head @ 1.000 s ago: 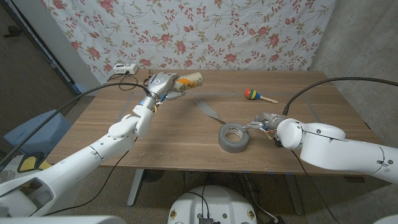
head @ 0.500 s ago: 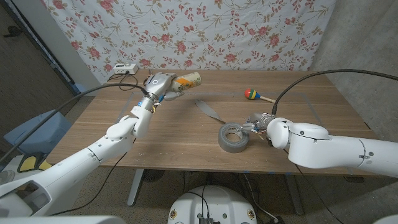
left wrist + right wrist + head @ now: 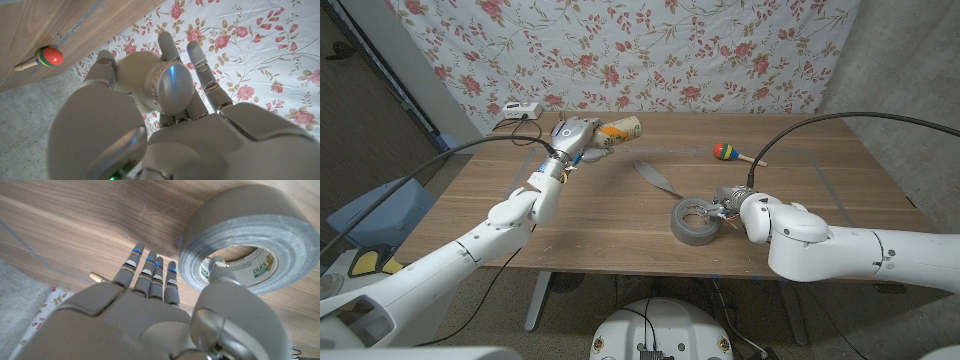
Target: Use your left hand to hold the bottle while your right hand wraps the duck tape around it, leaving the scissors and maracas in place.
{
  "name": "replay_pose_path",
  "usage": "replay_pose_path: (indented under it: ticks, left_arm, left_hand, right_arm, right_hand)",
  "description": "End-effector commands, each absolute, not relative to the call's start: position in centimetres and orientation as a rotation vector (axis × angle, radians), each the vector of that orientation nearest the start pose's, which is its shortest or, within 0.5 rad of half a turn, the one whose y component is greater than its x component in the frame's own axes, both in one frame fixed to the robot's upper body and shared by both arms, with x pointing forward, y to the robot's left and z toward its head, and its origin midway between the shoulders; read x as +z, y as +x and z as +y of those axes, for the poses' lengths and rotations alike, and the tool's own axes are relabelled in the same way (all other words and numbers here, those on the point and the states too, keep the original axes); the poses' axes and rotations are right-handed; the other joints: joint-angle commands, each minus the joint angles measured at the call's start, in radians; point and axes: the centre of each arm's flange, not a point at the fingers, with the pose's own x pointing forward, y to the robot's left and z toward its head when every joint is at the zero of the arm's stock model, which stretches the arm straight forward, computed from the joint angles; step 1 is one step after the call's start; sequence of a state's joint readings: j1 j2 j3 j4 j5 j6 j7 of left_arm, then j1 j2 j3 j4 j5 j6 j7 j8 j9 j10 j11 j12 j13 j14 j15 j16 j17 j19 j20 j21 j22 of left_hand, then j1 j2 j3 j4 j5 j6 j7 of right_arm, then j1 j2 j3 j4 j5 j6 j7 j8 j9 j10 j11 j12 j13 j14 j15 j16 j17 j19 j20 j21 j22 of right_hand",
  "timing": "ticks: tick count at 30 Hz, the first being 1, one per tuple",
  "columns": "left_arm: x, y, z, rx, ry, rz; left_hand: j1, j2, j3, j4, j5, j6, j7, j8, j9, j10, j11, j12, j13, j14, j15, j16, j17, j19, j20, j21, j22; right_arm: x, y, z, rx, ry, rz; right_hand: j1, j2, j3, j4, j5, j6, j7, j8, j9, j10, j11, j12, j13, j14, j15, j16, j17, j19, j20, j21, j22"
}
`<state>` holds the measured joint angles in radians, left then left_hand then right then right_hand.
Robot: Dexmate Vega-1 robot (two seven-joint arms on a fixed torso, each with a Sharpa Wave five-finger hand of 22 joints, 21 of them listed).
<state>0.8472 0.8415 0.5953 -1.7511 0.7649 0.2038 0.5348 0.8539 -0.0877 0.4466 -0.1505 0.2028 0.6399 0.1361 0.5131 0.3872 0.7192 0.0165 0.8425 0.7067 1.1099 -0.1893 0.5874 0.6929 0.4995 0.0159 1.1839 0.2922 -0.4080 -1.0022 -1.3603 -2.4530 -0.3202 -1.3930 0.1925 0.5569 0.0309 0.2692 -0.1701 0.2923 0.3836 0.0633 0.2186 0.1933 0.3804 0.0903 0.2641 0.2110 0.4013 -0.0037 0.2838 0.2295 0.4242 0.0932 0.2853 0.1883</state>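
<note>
A grey roll of duck tape (image 3: 695,220) is seen lying flat just below centre of the wooden surface (image 3: 820,190), with the right hand (image 3: 728,199) set against its right rim, fingers (image 3: 150,275) spread, thumb hooked into the core. A loose tape strip (image 3: 655,177) lies beyond. At upper left, the bottle (image 3: 620,129) is gripped aloft by the left hand (image 3: 576,135). The maraca (image 3: 732,153) rests at upper right.
</note>
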Motion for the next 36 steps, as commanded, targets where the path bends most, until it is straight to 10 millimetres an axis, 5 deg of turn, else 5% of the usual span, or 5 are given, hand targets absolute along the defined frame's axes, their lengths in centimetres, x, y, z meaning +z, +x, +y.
replay_pose_path:
  ticks: [1,7,9,12,36]
  left_arm:
    - [2.8,56.1,25.2,0.467,1.472,-0.99]
    - [2.6,56.0,25.2,0.461,1.479,-0.983]
    - [2.6,56.0,25.2,0.458,1.476,-0.983]
    - [2.6,55.9,25.2,0.456,1.478,-0.985]
    - [2.6,56.1,25.0,0.456,1.472,-0.989]
  left_hand:
    - [0.246,0.265,0.094,0.086,0.006,0.153,-0.113,0.007,0.002,0.137,-0.141,0.0,0.005,0.016,-0.026,-0.002,0.006,-0.004,-0.003,0.009,-0.003]
    - [0.244,0.265,0.095,0.086,0.006,0.154,-0.112,0.008,0.002,0.14,-0.14,-0.004,0.003,0.016,-0.025,-0.005,0.01,-0.006,-0.003,0.017,-0.009]
    - [0.244,0.265,0.096,0.086,0.006,0.153,-0.114,0.008,0.002,0.14,-0.14,-0.005,0.002,0.017,-0.026,-0.006,0.011,-0.006,-0.003,0.019,-0.01]
    - [0.243,0.265,0.097,0.086,0.005,0.151,-0.114,0.007,0.002,0.139,-0.139,-0.006,0.003,0.016,-0.025,-0.008,0.014,-0.009,-0.003,0.023,-0.014]
    - [0.238,0.264,0.101,0.085,0.005,0.153,-0.112,0.009,0.002,0.142,-0.14,-0.01,0.008,0.019,-0.026,-0.017,0.027,-0.015,-0.004,0.045,-0.033]
  right_arm:
    - [-7.1,49.2,-16.7,-0.021,-1.582,0.034]
    - [-7.4,48.9,-16.6,-0.147,-1.594,-0.079]
    - [-7.5,48.7,-16.6,-0.21,-1.6,-0.138]
    - [-7.5,48.7,-16.8,-0.248,-1.598,-0.185]
    - [-5.6,47.8,-18.3,-0.713,-1.609,-0.603]
  right_hand:
    - [0.084,0.007,0.012,-0.003,0.023,0.077,-0.013,0.017,0.004,0.101,-0.002,0.051,0.014,0.111,-0.035,0.059,0.036,0.073,-0.018,0.03,0.006]
    - [0.326,0.044,0.028,-0.006,0.043,0.267,-0.034,0.046,0.016,0.316,-0.024,0.2,0.078,0.32,-0.115,0.262,0.207,0.171,-0.067,0.074,0.013]
    - [0.472,0.084,0.015,-0.005,0.019,0.418,-0.049,0.104,0.052,0.442,-0.049,0.325,0.153,0.441,-0.169,0.45,0.394,0.224,-0.086,0.121,0.027]
    - [0.562,0.135,0.023,0.006,-0.008,0.535,-0.069,0.171,0.088,0.553,-0.089,0.437,0.227,0.509,-0.194,0.545,0.516,0.249,-0.103,0.166,0.04]
    - [0.61,0.127,0.026,0.019,-0.031,0.598,-0.091,0.202,0.091,0.571,-0.119,0.524,0.32,0.548,-0.216,0.548,0.595,0.217,-0.133,0.206,0.054]
